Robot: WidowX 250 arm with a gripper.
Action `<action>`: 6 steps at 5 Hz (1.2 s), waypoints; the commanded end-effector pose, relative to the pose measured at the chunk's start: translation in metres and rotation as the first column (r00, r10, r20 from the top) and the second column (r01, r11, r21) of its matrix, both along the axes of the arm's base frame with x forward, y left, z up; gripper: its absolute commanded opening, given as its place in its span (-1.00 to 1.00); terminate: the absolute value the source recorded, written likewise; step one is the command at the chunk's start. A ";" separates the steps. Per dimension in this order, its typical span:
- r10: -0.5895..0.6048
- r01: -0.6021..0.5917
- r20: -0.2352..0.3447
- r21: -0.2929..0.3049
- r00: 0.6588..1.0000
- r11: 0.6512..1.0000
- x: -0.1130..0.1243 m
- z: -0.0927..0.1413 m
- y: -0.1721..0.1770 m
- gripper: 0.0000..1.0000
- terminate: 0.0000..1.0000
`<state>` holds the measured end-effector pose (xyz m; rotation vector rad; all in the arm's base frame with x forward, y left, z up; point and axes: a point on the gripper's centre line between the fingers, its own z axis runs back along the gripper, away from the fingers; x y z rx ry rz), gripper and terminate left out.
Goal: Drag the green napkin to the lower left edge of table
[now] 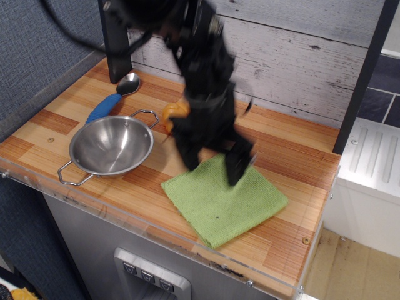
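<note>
You had a wooden countertop of light and reddish-brown striped planks [81,106] in front of a whitewashed plank wall [300,56], with a clear acrylic rim [106,215] running along its near edge. The light-green, square, woven cloth napkin [222,203] lay flat toward the near edge of the countertop, right of centre, one corner almost at the rim. Your black gripper [212,165] was blurred above the napkin's far corner; its two fingers [237,165] stood apart, and I could not tell whether either touched the cloth. To the left sat a round steel bowl with two wire handles [111,148], well apart from the napkin. Behind the bowl lay a spoon with a blue handle [112,100]. An orange croissant-shaped toy [174,112] showed partly behind the arm.
</note>
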<state>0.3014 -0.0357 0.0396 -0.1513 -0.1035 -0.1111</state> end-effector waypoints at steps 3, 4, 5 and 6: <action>-0.046 0.042 0.069 0.055 0.997 0.998 0.005 0.053 0.040 1.00 -1.00; -0.027 0.025 0.062 0.033 0.998 0.999 0.004 0.051 0.053 1.00 -1.00; -0.027 0.025 0.062 0.033 0.998 0.999 0.004 0.051 0.053 1.00 -1.00; -0.027 0.025 0.062 0.033 0.998 0.999 0.004 0.051 0.053 1.00 1.00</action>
